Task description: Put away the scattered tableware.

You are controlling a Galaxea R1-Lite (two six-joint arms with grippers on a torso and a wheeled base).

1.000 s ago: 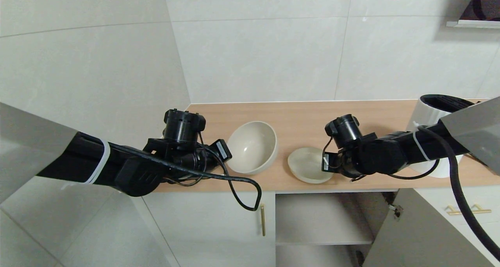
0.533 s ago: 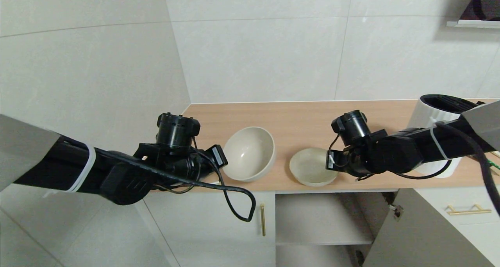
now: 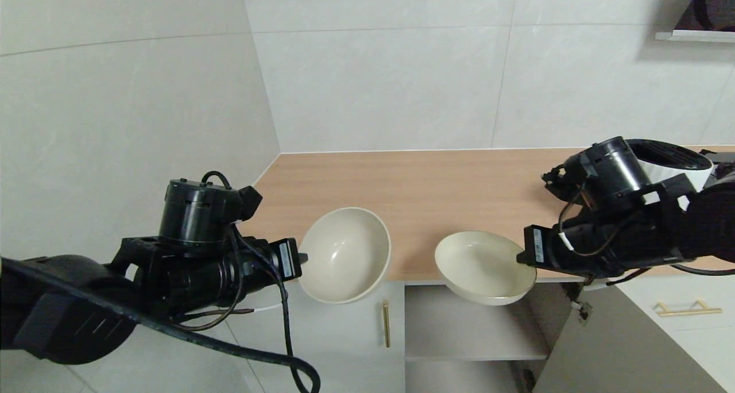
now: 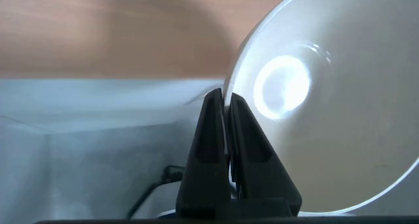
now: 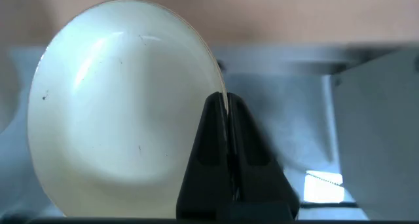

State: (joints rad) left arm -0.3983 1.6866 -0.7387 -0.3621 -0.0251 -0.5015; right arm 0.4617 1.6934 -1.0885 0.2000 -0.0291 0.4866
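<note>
- Head view: left gripper (image 3: 301, 259) is clamped on the near rim of the deep bowl (image 3: 344, 254). The bowl hangs at the front edge of the counter (image 3: 436, 180), mouth tipped toward me.
- Same view: right gripper (image 3: 520, 258) is pinched on the rim of the shallow bowl (image 3: 481, 264), which overhangs the counter's edge just above the open cupboard (image 3: 459, 318). The cupboard door (image 3: 608, 347) is swung out beneath the right arm.
- Judgement: the step is stowing. Lower the shallow bowl first since it sits over the opening, and keep the arm inboard of the door.
- Left wrist view: fingers (image 4: 211, 129) are closed on the thin rim with the deep bowl (image 4: 327, 119) cantilevered off them. An edge grip like this could let it pivot, so move slowly without jerks.
- Right wrist view: fingers (image 5: 211, 129) nip the shallow bowl (image 5: 118, 106) by its rim, with the cupboard interior (image 5: 281, 119) behind. The clearance to the shelf is hard to read here, probably ample. Set the base flat before letting go.
</note>
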